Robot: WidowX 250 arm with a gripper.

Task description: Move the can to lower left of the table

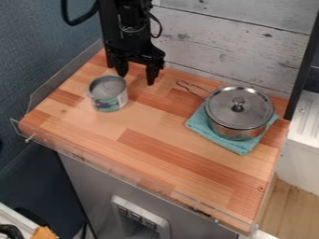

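The gripper (137, 77) hangs over the back left of the wooden table (149, 161), its two fingers apart and pointing down with nothing between them. A short can (108, 94) with a grey top and a green and white label stands upright on the left part of the table. It is just in front of the gripper and slightly to its left, close to the left finger.
On the right, a lidded metal pot (239, 112) sits on a folded teal cloth (240, 147), its wire handle pointing back left. A low clear guard (134, 177) runs along the front and left edges. A white plank wall (227, 44) rises behind.
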